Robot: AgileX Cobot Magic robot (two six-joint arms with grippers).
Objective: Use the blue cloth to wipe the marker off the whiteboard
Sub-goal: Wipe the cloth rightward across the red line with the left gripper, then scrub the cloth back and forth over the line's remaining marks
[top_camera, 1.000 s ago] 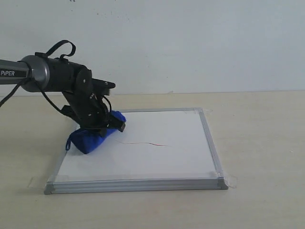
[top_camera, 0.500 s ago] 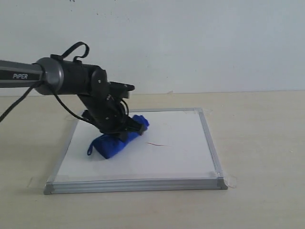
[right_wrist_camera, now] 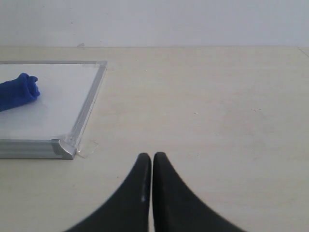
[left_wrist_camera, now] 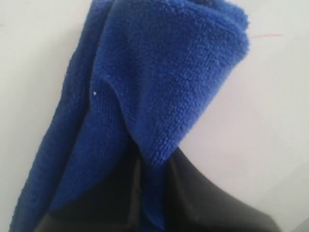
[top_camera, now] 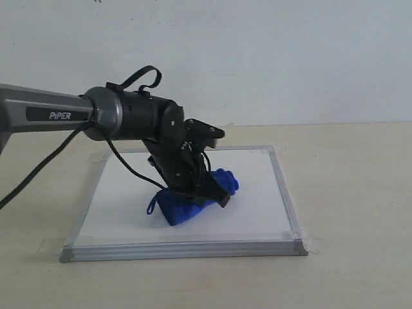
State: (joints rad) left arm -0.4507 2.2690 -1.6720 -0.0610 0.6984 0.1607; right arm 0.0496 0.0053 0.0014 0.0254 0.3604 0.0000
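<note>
The blue cloth (top_camera: 187, 206) lies rolled on the whiteboard (top_camera: 257, 170), near its middle. My left gripper (top_camera: 209, 192) presses down on the cloth and is shut on a fold of it. Up close, the cloth (left_wrist_camera: 159, 87) fills the left wrist view, pinched between the dark fingers (left_wrist_camera: 193, 193). A short red trace of the marker (left_wrist_camera: 268, 36) shows on the white surface just past the cloth's end; the exterior view shows no red line. My right gripper (right_wrist_camera: 152, 155) is shut and empty over bare table, off the board's near right corner (right_wrist_camera: 63, 147). It is out of the exterior view.
The board's silver frame (top_camera: 187, 248) rims the white surface, with clear tape tabs at the corners (top_camera: 312, 244). The beige table (top_camera: 354, 193) stretches to the right of the board. A plain wall stands behind. The left arm's cable (top_camera: 38, 170) hangs at the left.
The left gripper has dragged the blue cloth rightward across the board, from its left edge to its middle, over the red line. That line no longer shows in the exterior view.
</note>
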